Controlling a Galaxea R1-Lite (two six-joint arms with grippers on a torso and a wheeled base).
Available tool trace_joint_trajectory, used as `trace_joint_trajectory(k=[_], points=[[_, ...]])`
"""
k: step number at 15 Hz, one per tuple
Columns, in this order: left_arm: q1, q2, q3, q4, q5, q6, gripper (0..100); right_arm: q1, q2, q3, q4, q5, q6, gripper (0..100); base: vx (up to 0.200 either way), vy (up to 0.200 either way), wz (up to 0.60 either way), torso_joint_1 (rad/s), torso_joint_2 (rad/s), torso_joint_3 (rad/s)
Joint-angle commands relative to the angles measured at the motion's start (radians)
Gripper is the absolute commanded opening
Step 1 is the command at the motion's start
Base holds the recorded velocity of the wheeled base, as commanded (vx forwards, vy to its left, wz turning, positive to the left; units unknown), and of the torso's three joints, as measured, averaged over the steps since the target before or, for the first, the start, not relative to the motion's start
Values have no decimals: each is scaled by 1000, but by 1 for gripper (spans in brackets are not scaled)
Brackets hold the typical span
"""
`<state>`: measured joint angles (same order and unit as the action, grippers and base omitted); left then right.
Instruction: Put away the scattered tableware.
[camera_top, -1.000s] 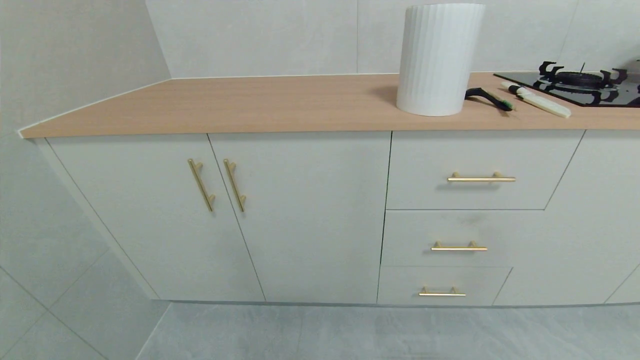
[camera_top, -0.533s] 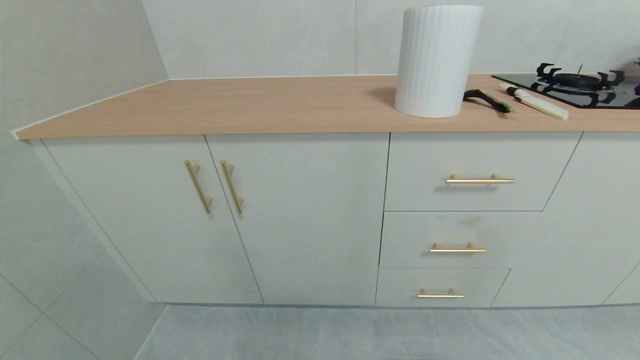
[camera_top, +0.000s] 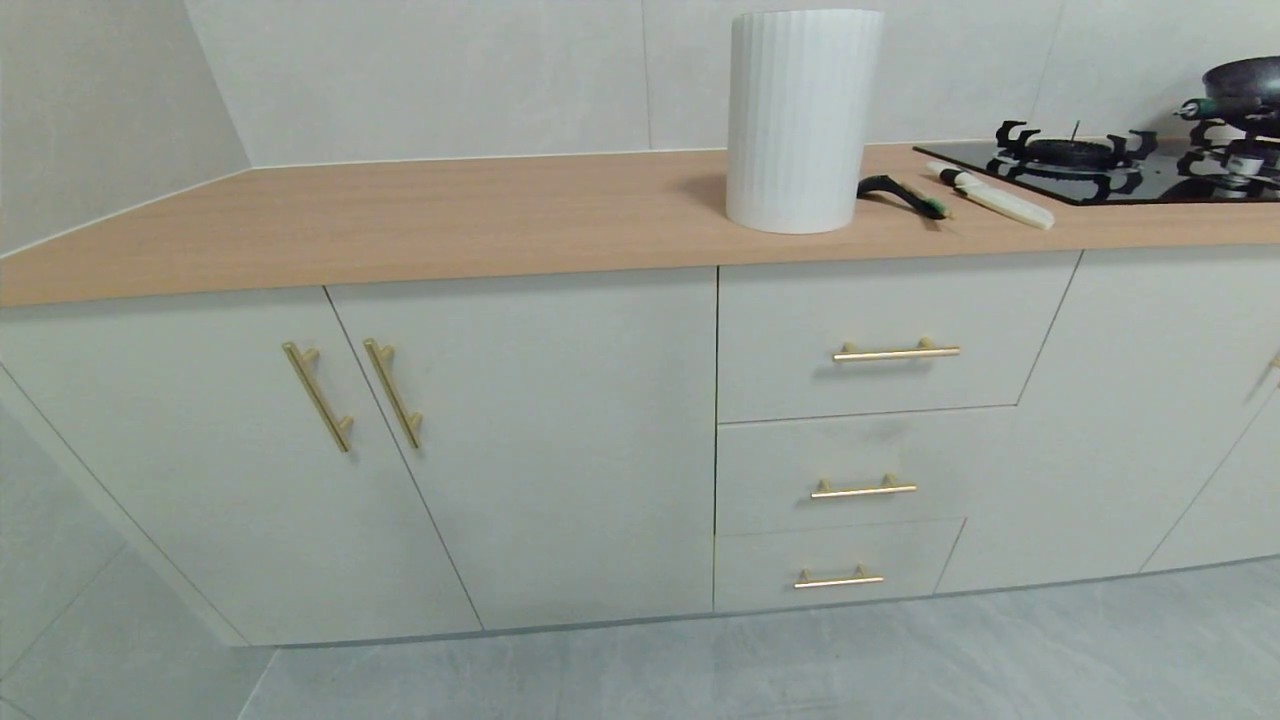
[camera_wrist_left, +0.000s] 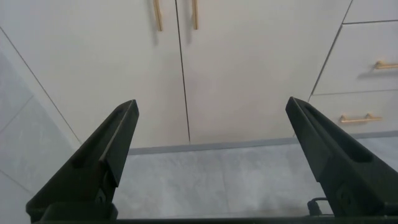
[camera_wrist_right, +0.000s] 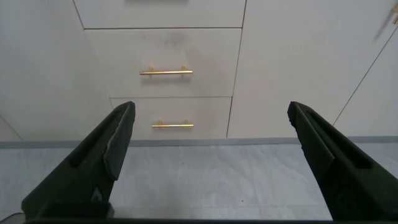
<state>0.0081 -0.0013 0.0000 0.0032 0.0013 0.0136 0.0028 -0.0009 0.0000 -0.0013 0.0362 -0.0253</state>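
"Tableware: where is it?"
"On the bench (camera_top: 450, 220), right of the white ribbed canister (camera_top: 803, 120). A black-handled utensil (camera_top: 905, 195) lies just beside it, and a cream knife (camera_top: 995, 200) lies near that, farther right. I cannot tell what kind of utensil the black one is."
"Grippers?"
"Left gripper (camera_wrist_left: 211, 107): jaws spread wide, nothing between them, low before the double doors (camera_wrist_left: 249, 68) below and left of the canister. Right gripper (camera_wrist_right: 210, 109): jaws spread, nothing held, facing the drawers (camera_wrist_right: 165, 56) beneath the canister. The hob (camera_top: 1090, 170) is farther right of the canister."

No readable text, labels or numbers — none
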Motion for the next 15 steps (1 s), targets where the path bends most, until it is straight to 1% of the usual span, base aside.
trace_joint_trajectory(k=[1, 5, 10, 13, 15], points=[[0, 1, 0, 0, 0, 0, 100, 0, 1, 0, 0, 1, -1, 100, 0, 0, 0, 0, 0, 0], [0, 1, 0, 0, 0, 0, 100, 0, 1, 0, 0, 1, -1, 100, 0, 0, 0, 0, 0, 0], [0, 1, 0, 0, 0, -7, 100, 0, 1, 0, 0, 1, -1, 100, 0, 0, 0, 0, 0, 0], [0, 1, 0, 0, 0, -11, 100, 0, 1, 0, 0, 1, -1, 100, 200, 0, 0, -6, 4, 2], [0, 1, 0, 0, 0, -11, 100, 0, 1, 0, 0, 1, -1, 100, 0, 0, 0, 0, 0, 0]])
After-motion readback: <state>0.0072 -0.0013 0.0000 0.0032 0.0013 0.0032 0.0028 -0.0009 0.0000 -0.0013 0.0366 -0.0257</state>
